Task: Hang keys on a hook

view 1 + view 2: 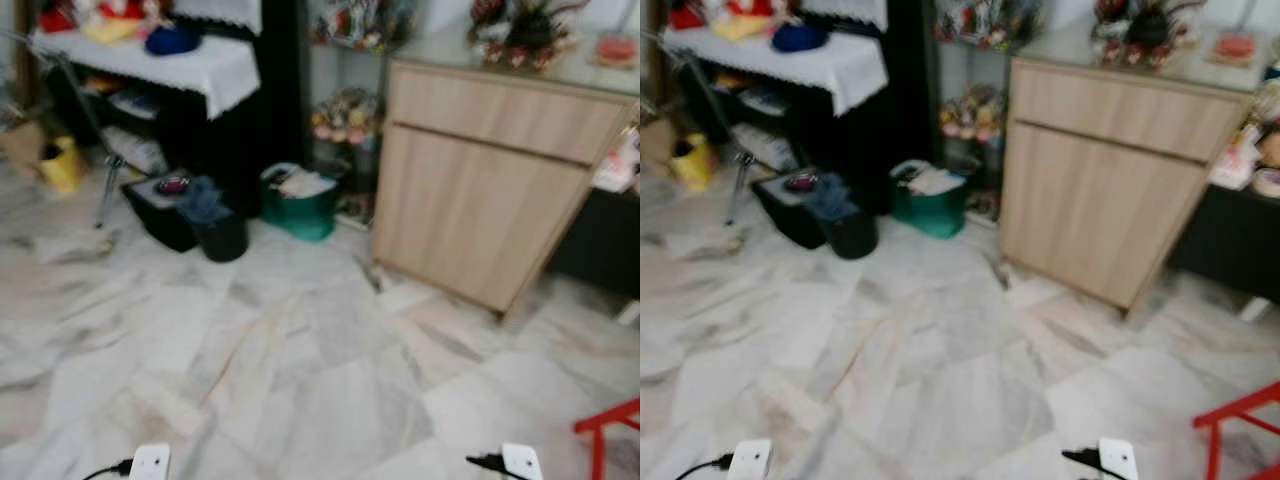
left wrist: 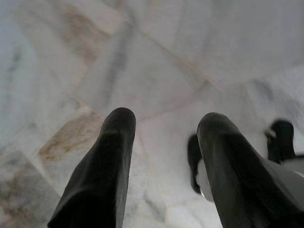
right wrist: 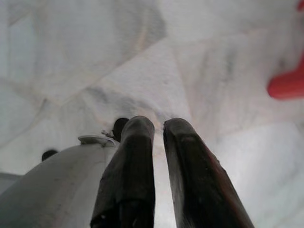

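Both arms hang low over the marble floor (image 1: 300, 380), views blurred. Left claw (image 2: 164, 128) points down at the tiles, fingers spread wide, nothing between them. Right claw (image 3: 159, 126) likewise aimed at the floor, fingers drawn nearly together with a thin gap, nothing visibly held. Red stool leg (image 1: 605, 425) at near right. Farther on: black bin (image 1: 220, 235) beside a green box (image 1: 300, 205), wooden cabinet (image 1: 490, 170) to the right, desk with white cloth (image 1: 190, 60) at far left. Keys and hook cannot be made out.
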Controlling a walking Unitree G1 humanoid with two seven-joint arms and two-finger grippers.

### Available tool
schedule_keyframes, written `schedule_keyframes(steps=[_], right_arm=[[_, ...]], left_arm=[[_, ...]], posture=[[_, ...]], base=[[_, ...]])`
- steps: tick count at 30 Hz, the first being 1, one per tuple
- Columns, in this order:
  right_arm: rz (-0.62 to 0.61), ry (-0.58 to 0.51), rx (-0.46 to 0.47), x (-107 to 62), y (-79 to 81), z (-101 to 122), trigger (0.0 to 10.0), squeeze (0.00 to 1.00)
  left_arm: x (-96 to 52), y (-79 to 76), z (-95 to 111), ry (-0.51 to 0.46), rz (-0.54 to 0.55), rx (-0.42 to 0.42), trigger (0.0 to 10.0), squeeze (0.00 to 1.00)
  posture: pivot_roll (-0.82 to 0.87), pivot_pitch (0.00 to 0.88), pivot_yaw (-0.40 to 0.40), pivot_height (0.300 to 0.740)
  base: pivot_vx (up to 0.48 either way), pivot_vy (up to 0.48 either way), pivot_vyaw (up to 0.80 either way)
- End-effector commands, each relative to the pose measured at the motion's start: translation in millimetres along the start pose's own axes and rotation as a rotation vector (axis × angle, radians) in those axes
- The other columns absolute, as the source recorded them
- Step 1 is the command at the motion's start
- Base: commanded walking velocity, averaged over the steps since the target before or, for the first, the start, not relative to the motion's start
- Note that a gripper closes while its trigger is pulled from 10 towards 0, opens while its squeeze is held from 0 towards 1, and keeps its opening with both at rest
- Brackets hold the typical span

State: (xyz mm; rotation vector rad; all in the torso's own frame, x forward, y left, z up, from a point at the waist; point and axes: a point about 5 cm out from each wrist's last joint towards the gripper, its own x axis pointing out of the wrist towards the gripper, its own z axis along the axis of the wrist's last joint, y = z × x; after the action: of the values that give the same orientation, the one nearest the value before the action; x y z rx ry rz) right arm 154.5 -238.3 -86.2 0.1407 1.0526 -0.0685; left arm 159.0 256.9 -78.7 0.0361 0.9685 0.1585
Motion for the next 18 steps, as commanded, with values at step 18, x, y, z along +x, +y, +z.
schedule_keyframes(steps=[18], right_arm=[[-0.009,-0.013,0.043,3.9,10.2,7,10.0,0.00]], left_arm=[[1.4,8.4,12,-0.009,0.018,0.004,10.0,0.00]], posture=[[0.03,0.000,0.055,0.734]], base=[[0.000,0.000,-0.72]])
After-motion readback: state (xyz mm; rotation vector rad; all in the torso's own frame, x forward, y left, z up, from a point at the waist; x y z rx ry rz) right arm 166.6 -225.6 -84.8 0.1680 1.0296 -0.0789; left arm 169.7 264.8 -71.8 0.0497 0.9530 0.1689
